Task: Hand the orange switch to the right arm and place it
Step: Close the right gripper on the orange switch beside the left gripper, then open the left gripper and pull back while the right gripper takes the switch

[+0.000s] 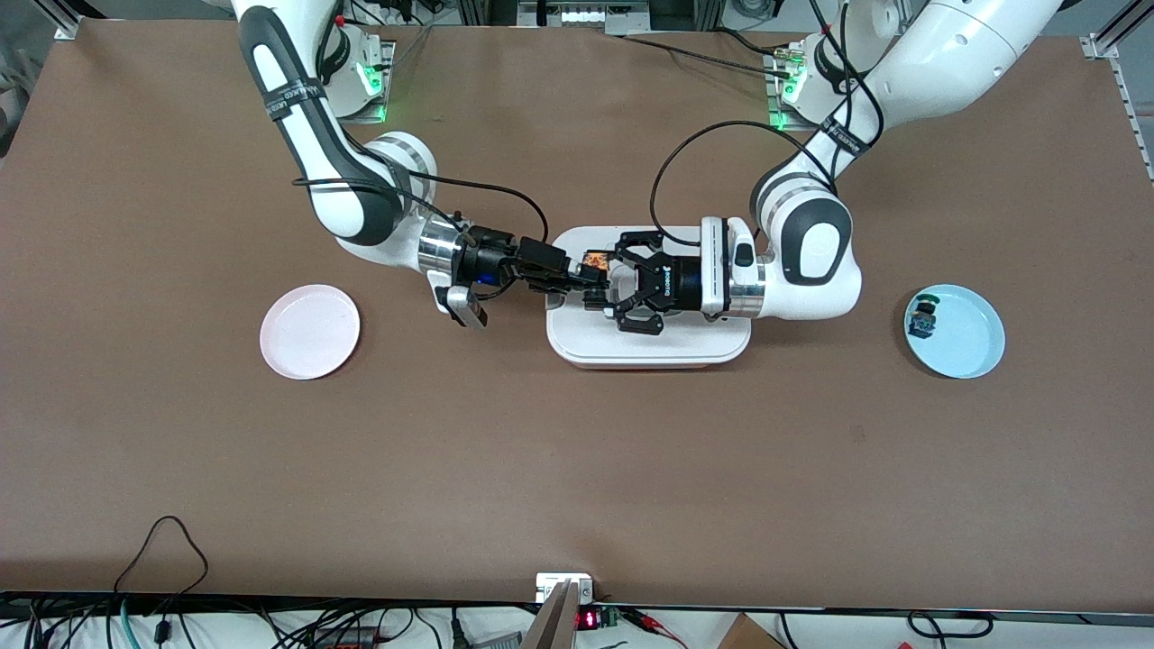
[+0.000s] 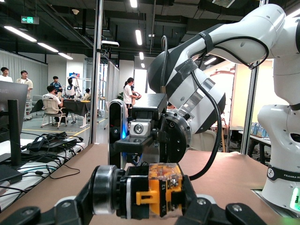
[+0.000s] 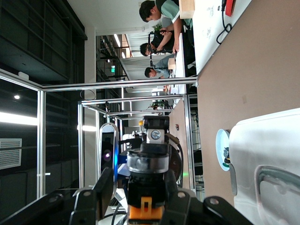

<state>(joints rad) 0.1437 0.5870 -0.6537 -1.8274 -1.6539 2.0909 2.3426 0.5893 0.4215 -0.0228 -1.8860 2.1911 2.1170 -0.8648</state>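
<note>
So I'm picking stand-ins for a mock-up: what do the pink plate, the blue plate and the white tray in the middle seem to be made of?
The round pale pink plate looks like matte plastic: even colour, thin raised rim, no glare. The round light blue plate looks alike, probably plastic too. The white rounded rectangular tray seems smooth moulded plastic with soft corners; ceramic can't be ruled out.

"FRANKA EMIKA" marks the right arm's base (image 2: 281, 174).

Pink plate (image 1: 309, 331), white tray (image 1: 649, 347), blue plate (image 1: 965, 338)
</note>
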